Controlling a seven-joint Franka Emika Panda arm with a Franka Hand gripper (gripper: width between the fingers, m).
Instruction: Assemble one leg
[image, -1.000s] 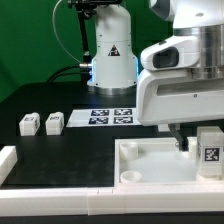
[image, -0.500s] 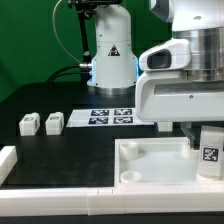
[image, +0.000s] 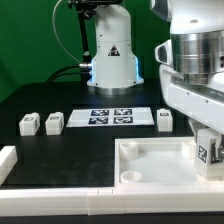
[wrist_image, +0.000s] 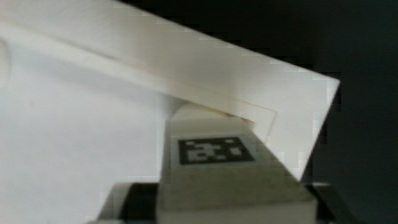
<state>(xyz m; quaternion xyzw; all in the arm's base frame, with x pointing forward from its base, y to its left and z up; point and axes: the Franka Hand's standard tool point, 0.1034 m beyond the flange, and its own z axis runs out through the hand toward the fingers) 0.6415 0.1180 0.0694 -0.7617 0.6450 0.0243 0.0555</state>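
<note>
The gripper (image: 207, 138) was closed on the leg (image: 209, 152) in the exterior view, holding it at the tray's (image: 150, 165) corner on that view's right. Three spare legs (image: 53, 121) lay apart on the table. In the wrist view, the leg's tag (wrist_image: 214, 150) showed between the jaws over the white tray. Seating looked unfinished.

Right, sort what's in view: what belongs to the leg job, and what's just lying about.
In the job:
held leg
tool, gripping that leg
white tray part, under the leg

Lying about:
three loose legs
marker board
white border rail
</note>
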